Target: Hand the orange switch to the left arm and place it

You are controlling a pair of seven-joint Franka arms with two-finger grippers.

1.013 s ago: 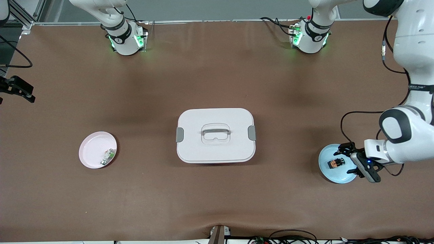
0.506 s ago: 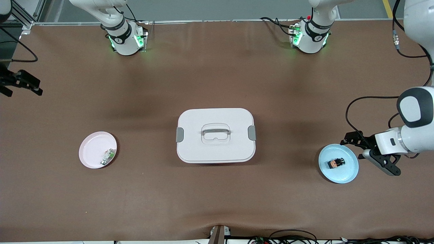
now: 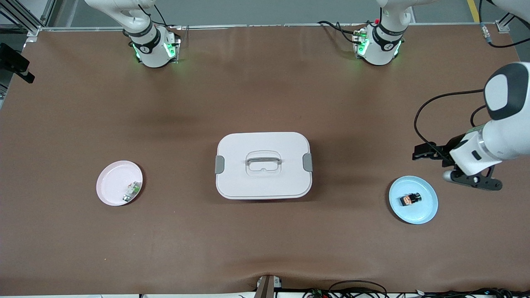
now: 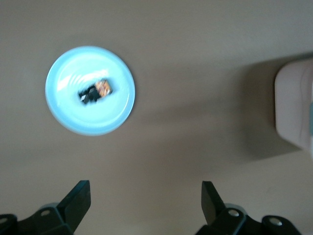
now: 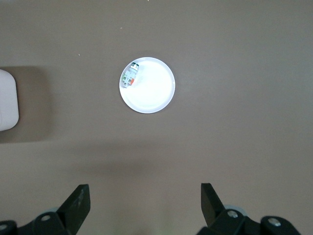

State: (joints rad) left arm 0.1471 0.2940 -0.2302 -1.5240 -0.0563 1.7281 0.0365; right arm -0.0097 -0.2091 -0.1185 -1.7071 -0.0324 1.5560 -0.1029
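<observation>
The orange switch (image 3: 410,199) (image 4: 96,91) lies on a blue plate (image 3: 426,209) (image 4: 63,110) near the left arm's end of the table. My left gripper (image 3: 453,170) (image 4: 145,196) hangs open and empty above the bare table beside that plate. The white box (image 3: 263,182) (image 4: 293,107) with its grey latches stands in the middle of the table. My right gripper (image 3: 16,66) (image 5: 145,198) is open and empty, high over the table's edge at the right arm's end.
A pink plate (image 3: 112,182) (image 5: 154,93) with a small white-and-green component (image 3: 131,191) (image 5: 130,77) sits between the box and the right arm's end. A corner of the box (image 5: 7,100) shows in the right wrist view. Both arm bases stand along the table edge farthest from the front camera.
The left gripper has lifted off the blue plate and drawn away toward the left arm's end; the switch stays on the plate. The right gripper has risen and pulled back over the table's edge.
</observation>
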